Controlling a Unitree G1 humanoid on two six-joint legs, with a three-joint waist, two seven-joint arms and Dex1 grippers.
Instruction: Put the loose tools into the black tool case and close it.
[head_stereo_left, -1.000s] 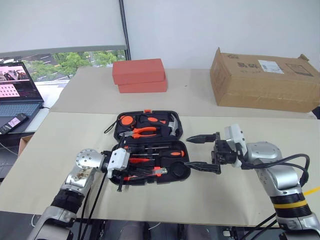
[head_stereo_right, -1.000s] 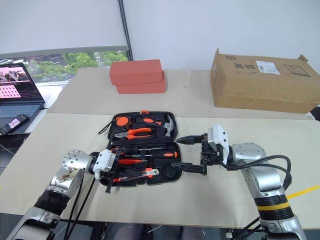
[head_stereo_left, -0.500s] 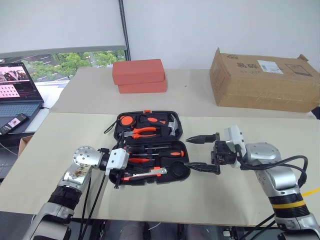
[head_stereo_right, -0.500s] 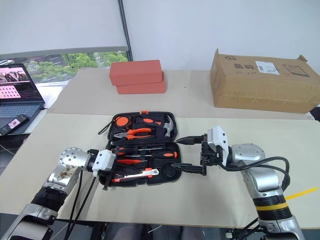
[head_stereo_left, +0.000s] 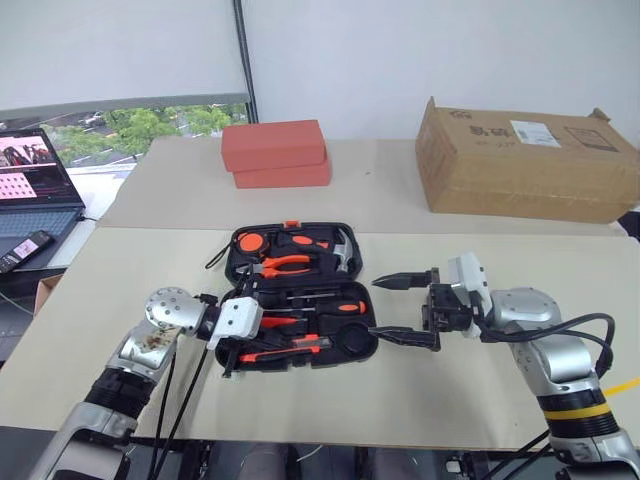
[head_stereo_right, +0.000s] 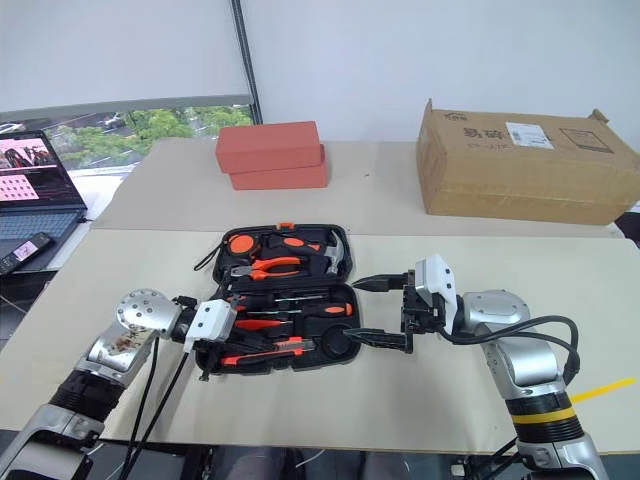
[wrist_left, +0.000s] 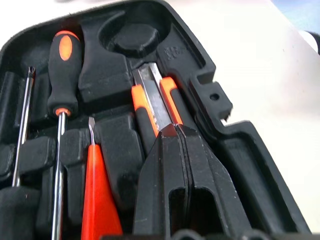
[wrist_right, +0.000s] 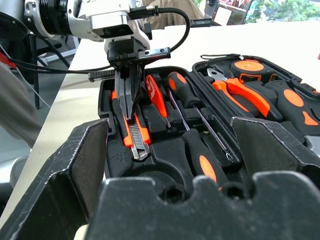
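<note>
The black tool case (head_stereo_left: 355, 340) lies open in the middle of the table. Its near half holds slim screwdrivers with orange-and-black handles (wrist_left: 62, 70), an all-orange pointed tool (wrist_left: 97, 190) and an orange-and-silver knife (wrist_left: 155, 100). Pliers (head_stereo_left: 285, 264), a hammer (head_stereo_left: 345, 252) and a tape measure (head_stereo_left: 252, 241) sit in the far half. My left gripper (wrist_left: 176, 129) is shut with nothing in it, its tips just over the knife at the near half's left end. At the case's right edge my right gripper (head_stereo_left: 378, 307) stands open and empty.
Two stacked red-orange blocks (head_stereo_left: 275, 153) and a cardboard box (head_stereo_left: 525, 160) stand on the far table. A laptop (head_stereo_left: 30, 185) and a phone (head_stereo_left: 25, 247) lie off to the left. Bare tabletop stretches to the case's left, right and front.
My left gripper has tilted a little over the case's near left end while staying shut. The right arm has not moved. The camera view has shifted slightly.
</note>
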